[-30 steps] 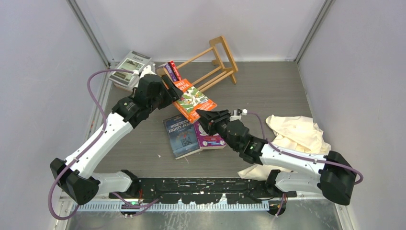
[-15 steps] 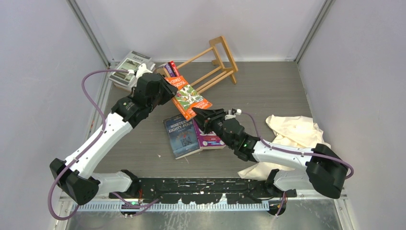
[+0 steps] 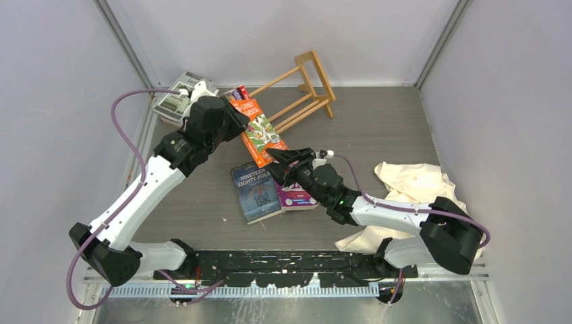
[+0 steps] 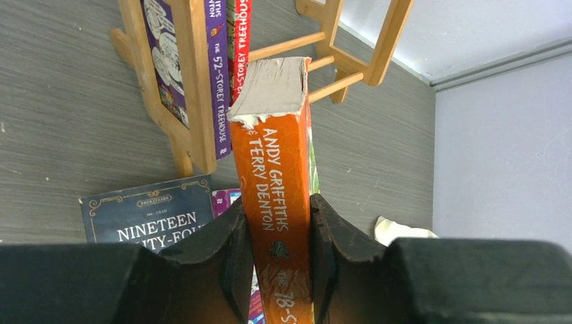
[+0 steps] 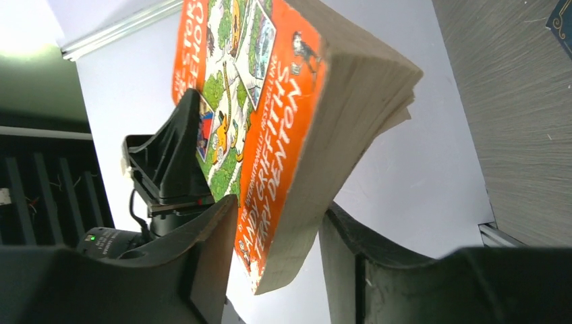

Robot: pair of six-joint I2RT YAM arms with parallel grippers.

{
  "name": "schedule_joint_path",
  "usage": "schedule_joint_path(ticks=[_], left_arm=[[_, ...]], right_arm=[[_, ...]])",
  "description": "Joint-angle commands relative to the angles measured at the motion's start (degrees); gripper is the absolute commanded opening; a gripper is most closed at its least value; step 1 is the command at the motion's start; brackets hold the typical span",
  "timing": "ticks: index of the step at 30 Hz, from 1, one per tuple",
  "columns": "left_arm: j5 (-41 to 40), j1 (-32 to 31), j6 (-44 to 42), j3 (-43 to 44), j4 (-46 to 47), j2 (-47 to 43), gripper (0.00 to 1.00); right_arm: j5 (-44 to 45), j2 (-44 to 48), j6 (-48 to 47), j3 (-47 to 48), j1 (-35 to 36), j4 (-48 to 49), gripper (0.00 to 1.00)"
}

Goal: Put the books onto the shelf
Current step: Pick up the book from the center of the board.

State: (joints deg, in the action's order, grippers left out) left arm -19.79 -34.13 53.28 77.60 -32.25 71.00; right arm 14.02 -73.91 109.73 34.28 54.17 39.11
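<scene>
Orange book (image 3: 260,132) has tipped up steeper, left claw (image 4: 277,255) clamping it, right claw (image 5: 278,244) slackened around it.

The top external view looks steeply down from high behind the near edge of the table (image 3: 384,128). It takes in the whole surface, with the orange book (image 3: 260,131) small and near the middle. The left wrist camera sits right behind the left tool (image 4: 276,226), very close, facing along the orange book's spine toward the shelf (image 4: 195,81) beyond it. The right wrist camera looks past the right tool (image 5: 276,226) from under the orange book, up at its cover and page edge, with the wall (image 5: 418,169) behind. All three views share the orange book. The top and left wrist views also share the shelf and the dark blue book (image 3: 256,192) beside the orange book.
</scene>
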Motion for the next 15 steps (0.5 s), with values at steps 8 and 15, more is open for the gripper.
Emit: schedule_joint_path(ticks=[8,15], left_arm=[[-3.1,-0.1,-8.1,7.9,-0.2,2.3,0.00],[-3.8,-0.1,-10.4,11.1,-0.7,4.3,0.00]], right_arm=[[-4.6,-1.5,-3.6,3.3,-2.9,5.1,0.60],[-8.7,0.0,-11.0,6.8,-4.7,-4.3,0.62]])
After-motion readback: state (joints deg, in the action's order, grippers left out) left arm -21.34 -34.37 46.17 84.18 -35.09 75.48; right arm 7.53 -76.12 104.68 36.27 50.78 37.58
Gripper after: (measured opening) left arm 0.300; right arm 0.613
